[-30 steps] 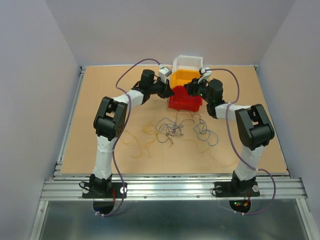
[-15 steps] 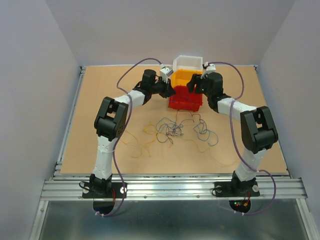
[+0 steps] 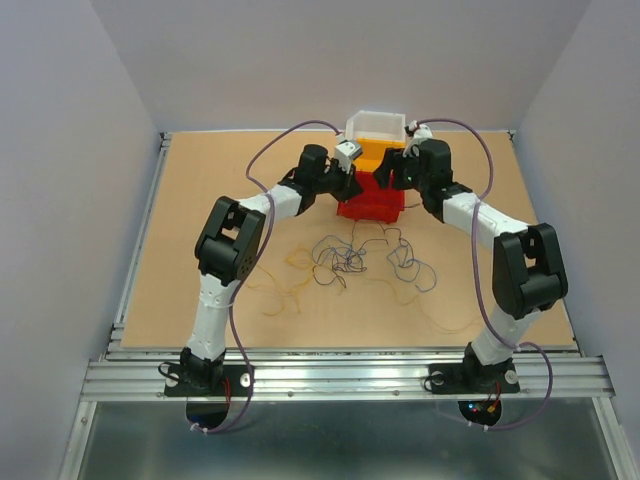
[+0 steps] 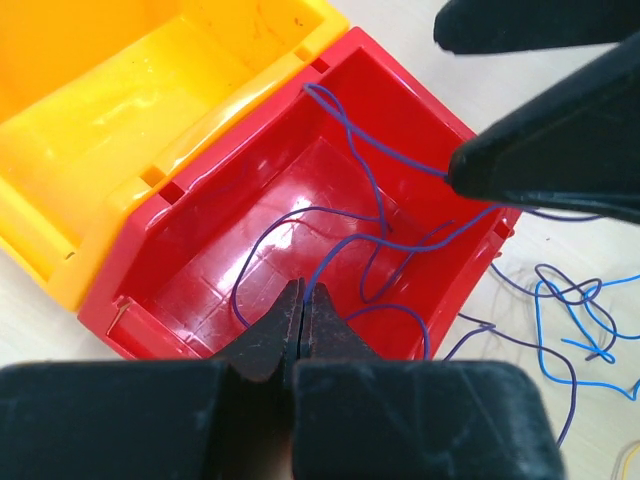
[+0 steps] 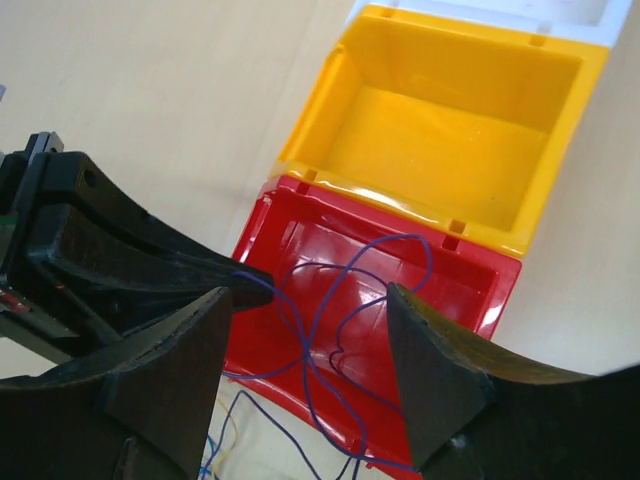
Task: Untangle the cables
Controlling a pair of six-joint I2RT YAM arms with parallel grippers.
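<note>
A dark blue-purple cable [image 4: 345, 130] loops inside the red bin [image 4: 330, 80], and one end is pinched in my left gripper [image 4: 303, 290], which is shut just above the bin's near wall. My right gripper [image 5: 308, 292] hangs open over the same red bin [image 5: 480, 290]. The purple cable [image 5: 306, 340] passes between its spread fingers untouched. In the top view the left gripper [image 3: 355, 180] and right gripper [image 3: 388, 178] face each other over the red bin [image 3: 372, 207]. The other cables [image 3: 345, 260] lie tangled on the table in front of it.
A yellow bin [image 3: 375, 153] and a white bin [image 3: 375, 125] stand behind the red one. Thin yellow cables [image 3: 285, 290] trail at the left of the tangle, and blue ones [image 4: 585, 320] lie on the table beside the red bin.
My right gripper has opened and let go of the cable. Both grippers have moved only slightly over the red bin, the left one moving right with the purple cable.
</note>
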